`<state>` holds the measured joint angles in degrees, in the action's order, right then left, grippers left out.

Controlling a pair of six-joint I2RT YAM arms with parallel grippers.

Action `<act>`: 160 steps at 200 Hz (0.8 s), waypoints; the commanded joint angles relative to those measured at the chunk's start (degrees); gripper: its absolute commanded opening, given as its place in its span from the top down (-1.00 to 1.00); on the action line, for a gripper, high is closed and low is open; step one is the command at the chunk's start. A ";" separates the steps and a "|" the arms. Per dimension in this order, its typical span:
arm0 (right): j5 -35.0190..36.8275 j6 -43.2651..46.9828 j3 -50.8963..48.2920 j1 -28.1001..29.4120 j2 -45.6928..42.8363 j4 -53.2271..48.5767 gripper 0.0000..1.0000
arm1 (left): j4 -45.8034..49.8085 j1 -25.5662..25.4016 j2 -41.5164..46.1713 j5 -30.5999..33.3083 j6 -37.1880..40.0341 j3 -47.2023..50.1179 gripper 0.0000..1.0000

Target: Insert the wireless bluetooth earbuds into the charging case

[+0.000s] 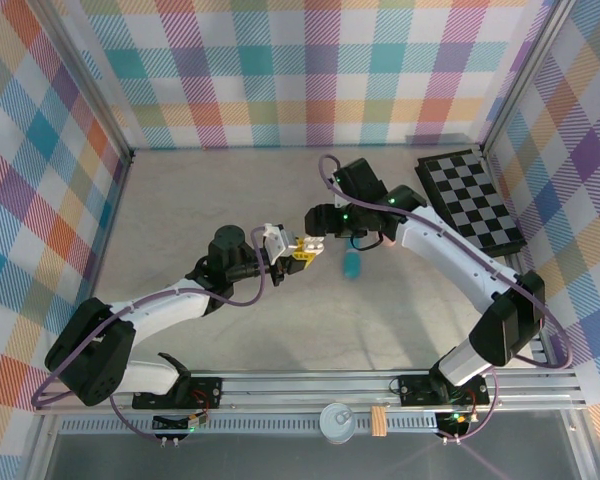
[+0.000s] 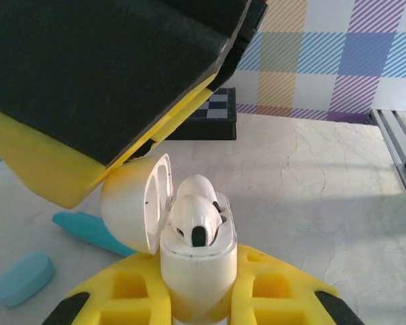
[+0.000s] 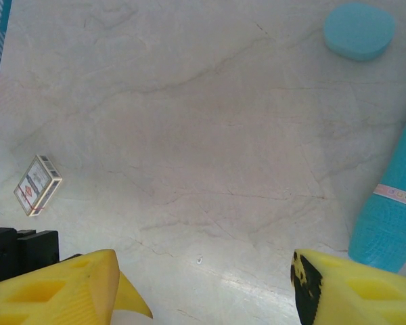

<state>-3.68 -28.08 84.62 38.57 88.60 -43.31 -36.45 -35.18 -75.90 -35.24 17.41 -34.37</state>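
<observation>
My left gripper (image 2: pixel 199 290) is shut on the white charging case (image 2: pixel 196 271), which stands upright between its yellow fingers (image 2: pixel 125 288). The lid (image 2: pixel 132 203) is swung open to the left. Two white wireless bluetooth earbuds sit in the case's wells, one in front (image 2: pixel 197 218) and one behind (image 2: pixel 197 184). My right gripper (image 3: pixel 203 284) is open with bare table between its fingers. One of its yellow, black-padded fingers (image 2: pixel 88 88) hangs just above and left of the case. In the top view the two grippers meet mid-table, left (image 1: pixel 283 262) and right (image 1: pixel 308 243).
A long teal stick (image 3: pixel 392 217) and a light blue oval case (image 3: pixel 358 30) (image 1: pixel 352 265) lie on the table right of the grippers. A small printed box (image 3: pixel 37 184) lies on the table. A checkerboard (image 1: pixel 470 200) rests at the back right. Plaid walls enclose the table.
</observation>
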 commanded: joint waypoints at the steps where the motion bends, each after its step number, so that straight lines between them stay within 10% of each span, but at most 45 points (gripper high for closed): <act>1: -3.10 0.54 -2.34 0.10 -3.17 -0.92 -0.36 | -4.65 -0.25 0.63 1.55 -0.56 0.31 1.00; 101: -1.84 7.85 -10.88 0.06 -13.98 9.83 -0.44 | 8.12 0.28 3.17 -6.45 5.79 -2.52 1.00; 160: -13.57 53.08 -26.42 0.09 -28.36 15.47 -0.56 | 31.64 0.41 7.78 -11.05 18.98 -8.41 1.00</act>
<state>-8.32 -1.48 61.08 38.33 62.98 -28.01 -15.64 -35.11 -69.93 -42.17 28.80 -39.51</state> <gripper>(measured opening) 0.771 0.156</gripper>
